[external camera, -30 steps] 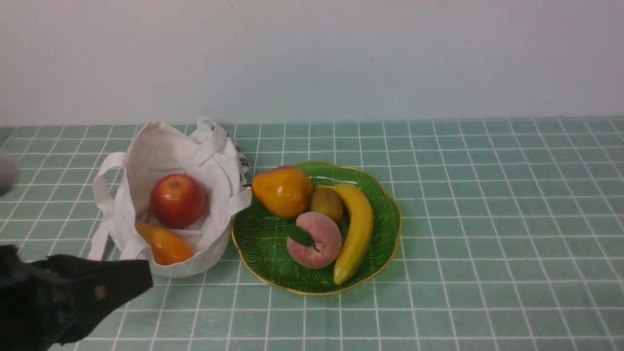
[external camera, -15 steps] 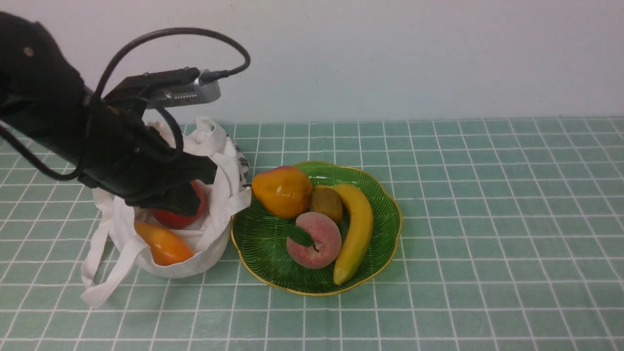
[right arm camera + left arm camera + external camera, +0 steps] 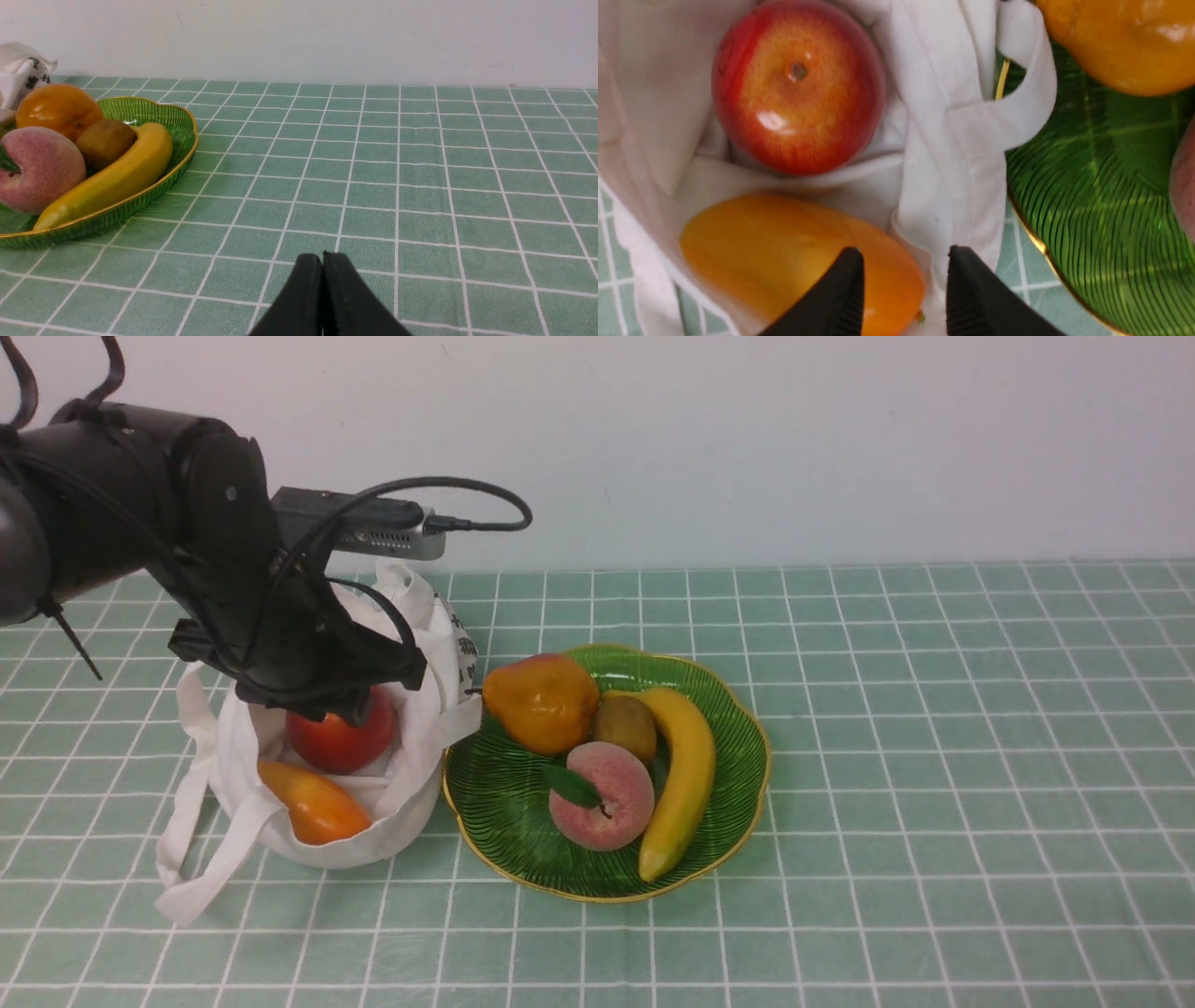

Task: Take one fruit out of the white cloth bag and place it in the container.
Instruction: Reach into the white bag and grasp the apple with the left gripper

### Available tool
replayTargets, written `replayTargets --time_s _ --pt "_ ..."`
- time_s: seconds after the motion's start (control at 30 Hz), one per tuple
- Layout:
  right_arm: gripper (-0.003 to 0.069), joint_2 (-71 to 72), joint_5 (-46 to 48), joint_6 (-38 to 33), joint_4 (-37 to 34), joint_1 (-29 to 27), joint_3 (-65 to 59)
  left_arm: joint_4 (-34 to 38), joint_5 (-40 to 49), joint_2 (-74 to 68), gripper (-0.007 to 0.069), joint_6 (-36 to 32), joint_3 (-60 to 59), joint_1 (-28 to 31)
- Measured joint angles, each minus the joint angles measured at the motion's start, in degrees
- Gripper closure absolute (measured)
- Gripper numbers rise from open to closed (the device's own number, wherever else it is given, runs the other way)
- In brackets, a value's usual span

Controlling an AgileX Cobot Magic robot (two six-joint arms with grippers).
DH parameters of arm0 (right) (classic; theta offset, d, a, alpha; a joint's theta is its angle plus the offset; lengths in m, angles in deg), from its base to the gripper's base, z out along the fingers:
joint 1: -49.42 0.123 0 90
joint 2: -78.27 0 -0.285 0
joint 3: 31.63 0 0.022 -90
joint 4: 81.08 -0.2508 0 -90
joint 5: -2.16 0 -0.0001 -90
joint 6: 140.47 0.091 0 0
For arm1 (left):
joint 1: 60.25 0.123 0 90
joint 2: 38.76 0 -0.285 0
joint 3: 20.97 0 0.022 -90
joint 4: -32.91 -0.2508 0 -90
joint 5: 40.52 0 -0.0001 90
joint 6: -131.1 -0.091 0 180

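apple (image 3: 797,86) | in white cloth bag (image 3: 957,140) | under left gripper (image 3: 905,255), jaws apart

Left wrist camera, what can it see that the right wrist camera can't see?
Only the left wrist camera sees the red apple and the long orange fruit lying inside the bag, with the left gripper open over the bag. Only the right wrist camera sees the banana, the kiwi, the wall and the shut right gripper. Both see the green plate, the yellow-orange pear on it and some of the bag.
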Motion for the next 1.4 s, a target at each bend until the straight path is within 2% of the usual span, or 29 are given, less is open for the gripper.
replayTargets --time_s 0.23,0.33,0.43,0.53,0.67,1.0,1.23,1.4 --pt "0.0674 0.0 0.0 0.0 0.0 0.0 0.0 -5.9 -9.1 -2.2 0.0205 0.2 0.0 0.0" --pt "0.0674 0.0 0.0 0.0 0.0 0.0 0.0 -7.0 -9.8 -3.5 0.0153 0.6 0.0 0.0" --pt "0.0674 0.0 0.0 0.0 0.0 0.0 0.0 -7.3 -10.8 -6.0 0.0046 2.0 0.0 0.0" --pt "0.0674 0.0 0.0 0.0 0.0 0.0 0.0 -7.7 -11.8 -7.5 -0.0011 2.3 0.0 0.0" --pt "0.0674 0.0 0.0 0.0 0.0 0.0 0.0 -9.7 -12.7 -8.7 -0.0031 2.3 0.0 0.0" --pt "0.0674 0.0 0.0 0.0 0.0 0.0 0.0 -20.5 -15.5 -12.7 -0.0027 2.4 0.0 0.0" --pt "0.0674 0.0 0.0 0.0 0.0 0.0 0.0 -23.3 -16.8 -14.7 0.0048 2.4 0.3 0.0" --pt "0.0674 0.0 0.0 0.0 0.0 0.0 0.0 -23.9 -16.3 -15.1 0.0055 5.0 0.8 -0.1"
